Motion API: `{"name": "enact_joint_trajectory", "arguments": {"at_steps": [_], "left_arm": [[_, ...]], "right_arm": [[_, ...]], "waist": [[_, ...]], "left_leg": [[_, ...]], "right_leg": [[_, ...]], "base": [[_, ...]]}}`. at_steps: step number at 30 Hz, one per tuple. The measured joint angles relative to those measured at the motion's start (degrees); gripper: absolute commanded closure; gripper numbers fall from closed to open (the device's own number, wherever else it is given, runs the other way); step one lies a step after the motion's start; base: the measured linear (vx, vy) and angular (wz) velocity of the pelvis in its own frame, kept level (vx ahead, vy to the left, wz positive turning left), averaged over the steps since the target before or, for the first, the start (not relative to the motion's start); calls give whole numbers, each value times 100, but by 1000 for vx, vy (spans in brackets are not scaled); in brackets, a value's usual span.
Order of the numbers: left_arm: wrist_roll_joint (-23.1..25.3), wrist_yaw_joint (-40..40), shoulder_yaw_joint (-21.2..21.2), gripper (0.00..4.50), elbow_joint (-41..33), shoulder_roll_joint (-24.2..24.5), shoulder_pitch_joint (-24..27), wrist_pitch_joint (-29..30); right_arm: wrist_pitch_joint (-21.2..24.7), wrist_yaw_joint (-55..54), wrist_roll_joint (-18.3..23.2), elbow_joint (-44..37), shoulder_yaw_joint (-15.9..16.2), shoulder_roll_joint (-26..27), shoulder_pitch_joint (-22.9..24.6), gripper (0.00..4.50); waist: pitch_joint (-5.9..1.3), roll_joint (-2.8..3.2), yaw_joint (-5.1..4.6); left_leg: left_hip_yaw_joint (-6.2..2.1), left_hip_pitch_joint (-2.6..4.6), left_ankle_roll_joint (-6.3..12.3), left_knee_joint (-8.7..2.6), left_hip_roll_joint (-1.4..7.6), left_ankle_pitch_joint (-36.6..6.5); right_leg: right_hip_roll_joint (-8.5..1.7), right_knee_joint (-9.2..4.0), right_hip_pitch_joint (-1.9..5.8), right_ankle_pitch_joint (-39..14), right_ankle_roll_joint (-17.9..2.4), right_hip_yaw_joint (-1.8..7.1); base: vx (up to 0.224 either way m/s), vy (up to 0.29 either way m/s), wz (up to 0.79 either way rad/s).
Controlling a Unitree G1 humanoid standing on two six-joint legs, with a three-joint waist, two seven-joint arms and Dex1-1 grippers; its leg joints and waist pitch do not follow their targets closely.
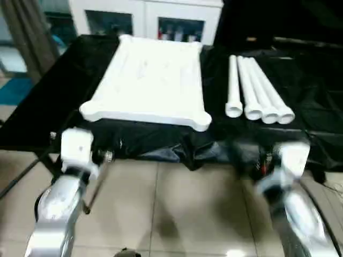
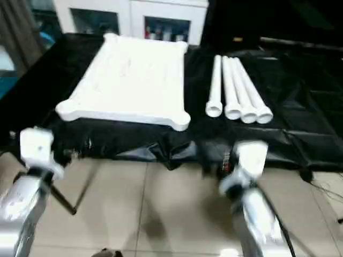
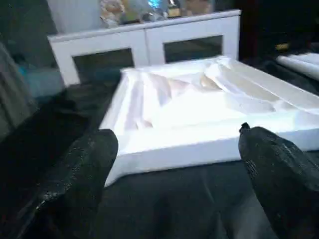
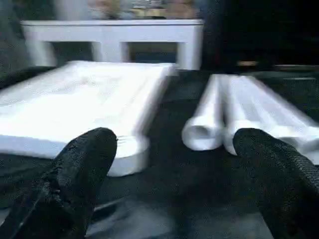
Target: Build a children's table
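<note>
The white tabletop [image 1: 150, 80] lies with its ribbed underside up on a black-draped bench [image 1: 64, 80], rounded corner sockets toward me. Several long white tube legs [image 1: 257, 91] lie side by side to its right, open ends facing me. My left gripper [image 3: 174, 144] is open and empty, short of the tabletop's [image 3: 199, 104] near left corner. Also open and empty, my right gripper [image 4: 174, 142] hangs in front of the gap between the tabletop [image 4: 75, 99] and the legs [image 4: 234, 109]. Both silver forearms [image 1: 59, 203] reach up from the floor side of the bench.
A white glass-door cabinet [image 1: 144, 16] stands behind the bench. The black cloth [image 1: 177, 147] hangs in folds over the bench's front edge. Beige floor tiles [image 1: 177, 214] lie below my arms. A thin metal bench leg [image 1: 96, 187] slants down by my left wrist.
</note>
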Motion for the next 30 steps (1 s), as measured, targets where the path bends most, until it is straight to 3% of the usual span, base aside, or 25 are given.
{"name": "enact_joint_trajectory", "arguments": {"at_steps": [4, 8, 10, 12, 15, 18, 21, 23, 27, 30], "left_arm": [[34, 51, -105, 8, 174, -134, 30, 74], [-27, 25, -319, 8, 143, -200, 13, 191], [-42, -3, -370, 8, 143, -228, -44, 254], [-32, -3, -387, 8, 124, -240, -105, 311], [17, 4, -389, 8, 119, -271, -172, 318], [55, 53, -384, 8, 127, -273, -179, 323], [63, 79, -373, 8, 128, -245, -202, 333], [63, 108, -343, 8, 127, -220, -240, 364], [104, 175, -246, 8, 62, -214, -385, 491], [168, 194, -317, 8, 60, -292, -458, 509]], "right_arm": [[186, 25, 340, 273, -103, 15, -275, 25], [193, 148, 344, 327, -29, 61, -415, 25], [190, 259, 321, 445, 38, 105, -477, 25], [181, 284, 196, 533, 150, 118, -491, 25], [154, 270, 142, 673, 184, 169, -493, 25], [135, 247, 136, 786, 196, 174, -508, 25], [92, 264, 117, 893, 232, 184, -543, 25], [75, 280, 79, 967, 287, 183, -594, 25], [57, 434, 28, 1168, 287, 139, -867, 25], [32, 503, 100, 1254, 144, 114, -1012, 25]], "waist": [[-29, 52, -28], [-31, 60, -44], [-12, 81, -66], [11, 121, -77], [16, 147, -136], [5, 146, -211], [-21, 147, -224], [-33, 148, -196], [-85, 87, -94], [-89, 85, -52]], "left_leg": [[-11, -10, 2, 8, 0, 1], [-10, 25, 1, 2, 5, -4], [-9, 147, -6, -15, 8, -41], [-17, 302, -16, -22, 11, -125], [-59, 414, -42, -19, 18, -183], [-109, 417, -41, -33, 11, -198], [-107, 434, -46, -38, -1, -269], [-107, 431, -31, -50, -2, -296], [-157, 414, 21, -29, -31, -396], [-205, 463, 132, 63, -81, -524]], "right_leg": [[6, 1, -6, -4, 1, -1], [7, -7, 25, -35, 17, -8], [9, -62, 112, -60, 33, -27], [10, -142, 278, -77, 31, -64], [-17, -238, 413, -91, 32, -162], [-10, -309, 493, -89, 29, -170], [-14, -305, 508, -94, -21, -164], [-11, -297, 512, -149, -46, -173], [15, -270, 533, -288, -53, -190], [-14, -109, 586, -481, -43, -157]], "base": [[0, 0, 0], [0, 0, 0], [0, 0, 0], [0, 0, 0], [0, 0, 0], [73, 24, -11], [96, 1, 0], [108, -9, 3], [115, -5, 6], [149, -18, 17]]}}
